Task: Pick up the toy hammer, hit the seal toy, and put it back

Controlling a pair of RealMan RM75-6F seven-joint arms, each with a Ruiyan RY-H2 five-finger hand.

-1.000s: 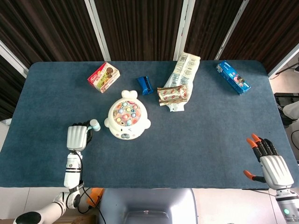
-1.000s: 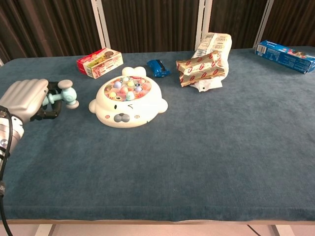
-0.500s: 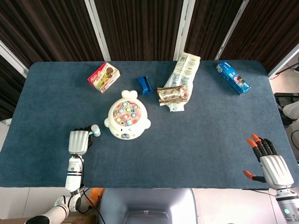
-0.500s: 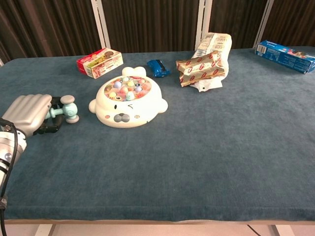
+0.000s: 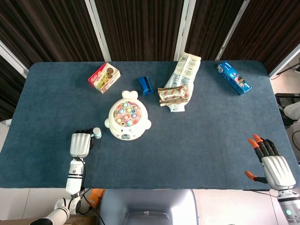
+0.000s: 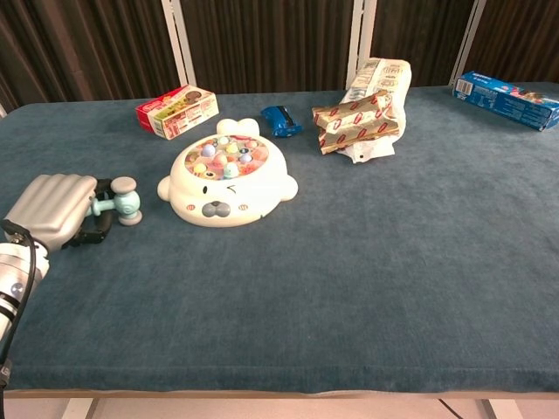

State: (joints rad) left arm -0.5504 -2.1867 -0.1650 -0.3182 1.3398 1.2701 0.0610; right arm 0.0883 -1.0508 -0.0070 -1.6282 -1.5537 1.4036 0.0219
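The white seal toy (image 5: 126, 120) (image 6: 229, 182), studded with coloured pegs, sits left of the table's middle. My left hand (image 5: 80, 144) (image 6: 54, 208) lies low at the table, left of the seal, fingers curled around the handle of the toy hammer (image 5: 96, 132) (image 6: 122, 202). The hammer's pale teal and grey head pokes out toward the seal and rests on or just above the cloth. My right hand (image 5: 272, 164) hovers at the table's near right corner, fingers spread and holding nothing; the chest view does not show it.
A red snack box (image 5: 104, 77) lies behind the seal, a small blue packet (image 5: 146, 85) to its right. Brown wrapped bars (image 5: 173, 94) lie on a long white bag (image 5: 183, 75). A blue box (image 5: 233, 78) is at the far right. The blue cloth (image 5: 206, 136) covers the table.
My left hand, still holding the hammer, has drawn back toward the near edge and sunk lower to the table. The right hand has not moved.
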